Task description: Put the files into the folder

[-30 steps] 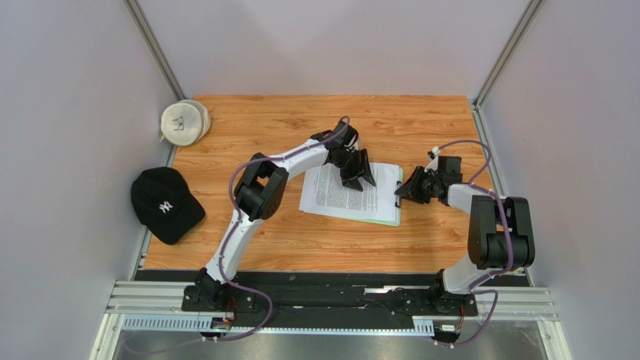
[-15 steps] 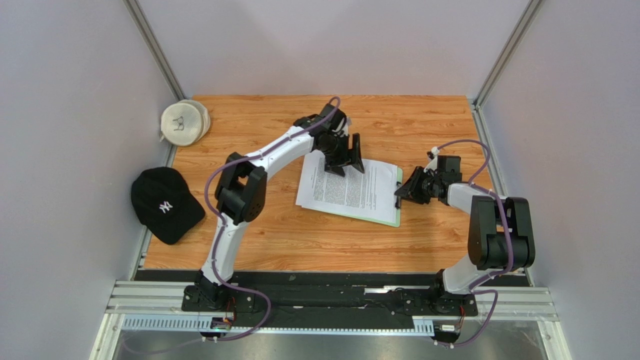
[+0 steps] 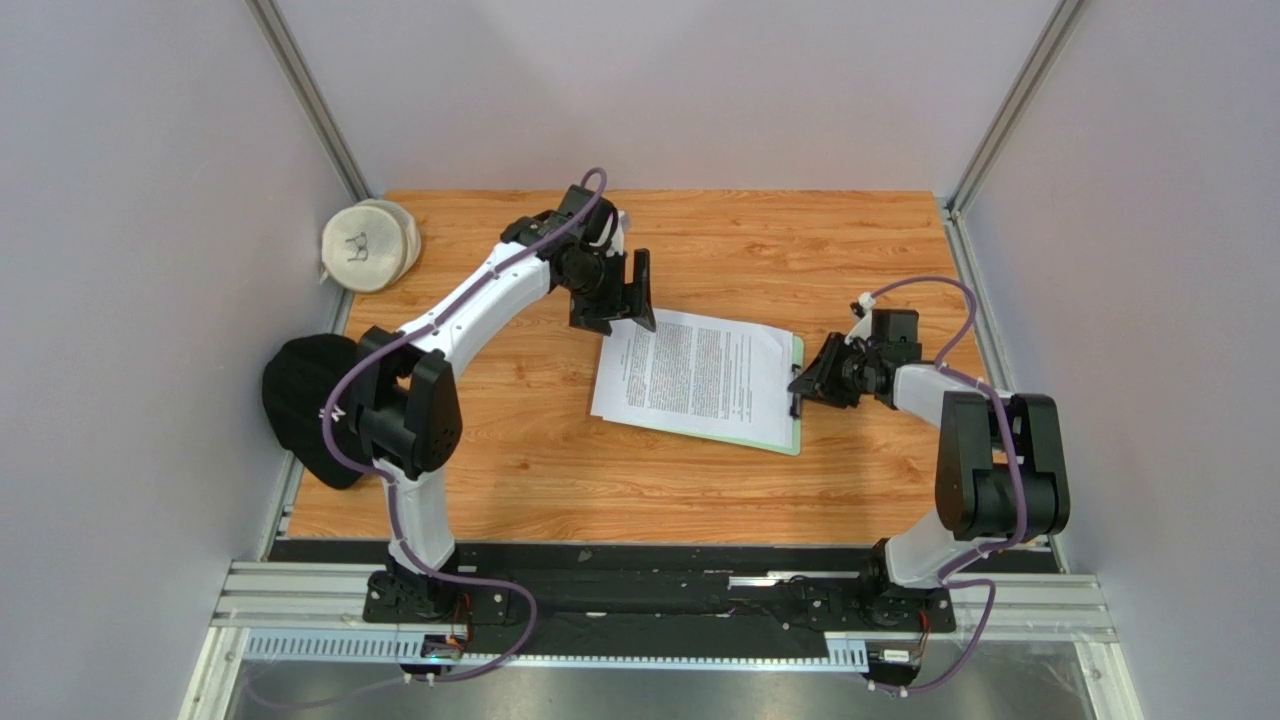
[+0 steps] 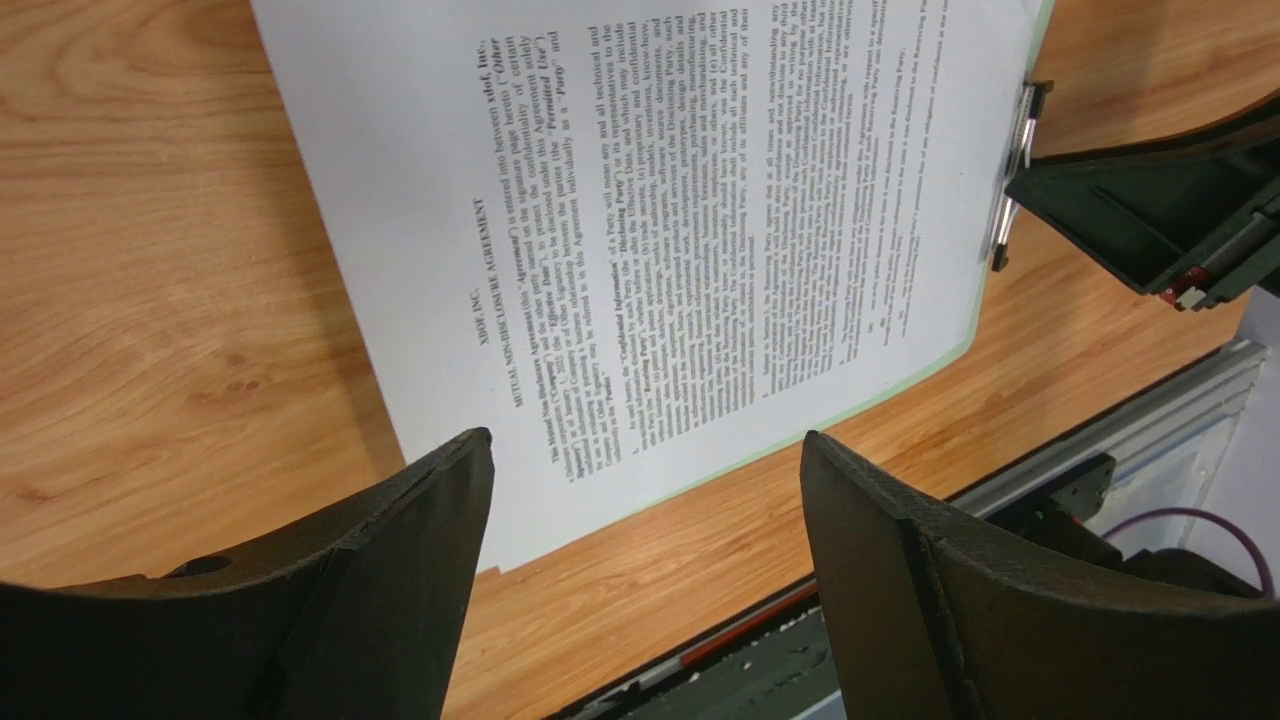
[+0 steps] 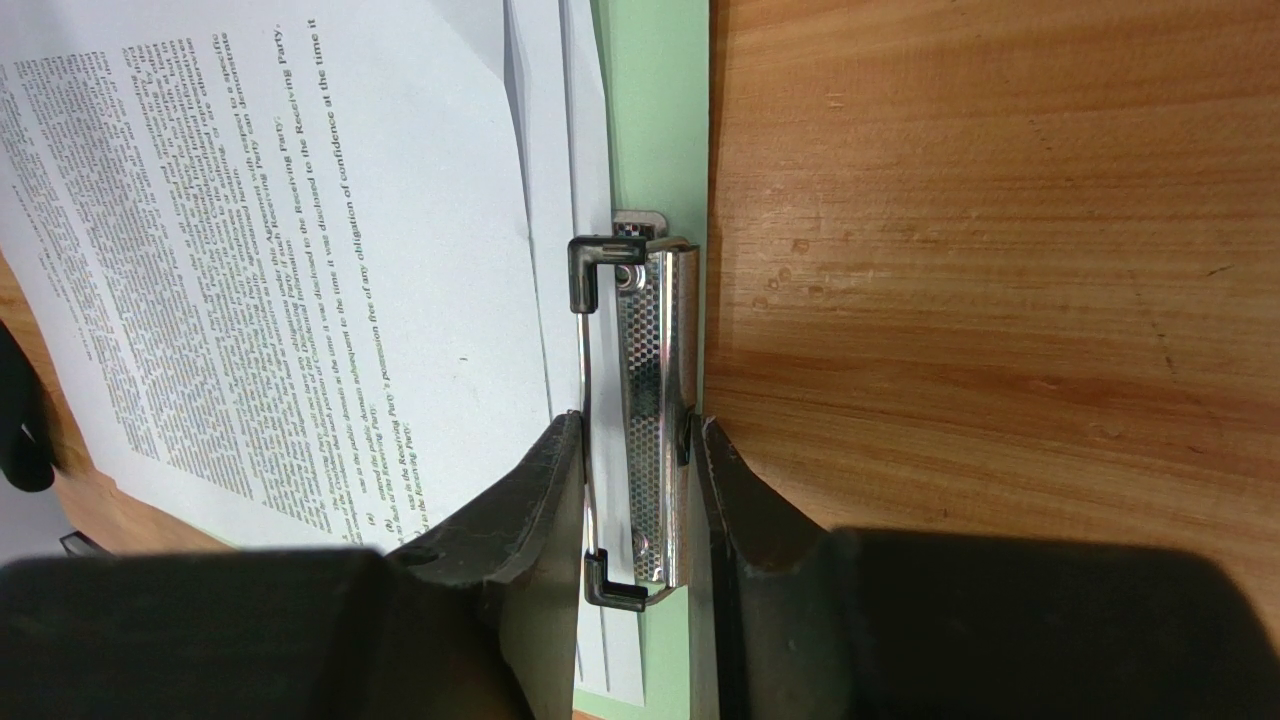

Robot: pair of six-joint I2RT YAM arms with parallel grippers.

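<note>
Two claws, one change to log: your left claw [image 3: 613, 294] has let go of the files [image 3: 694, 378] and drawn back past their far left corner, fingers spread, holding nothing. Files: white sheets lying flat on the folder [image 5: 657, 90], mid-desk [image 3: 601, 480], their right edge reaching under the clip [image 5: 657, 375]. Right claw [image 5: 631, 435]: still pinching that clip. Likely meaning: the sheets are seated, and what remains for you is to release the clip onto them.

Left end effector [image 4: 646, 480] wide apart, right end effector [image 5: 639, 450] clamped.
</note>
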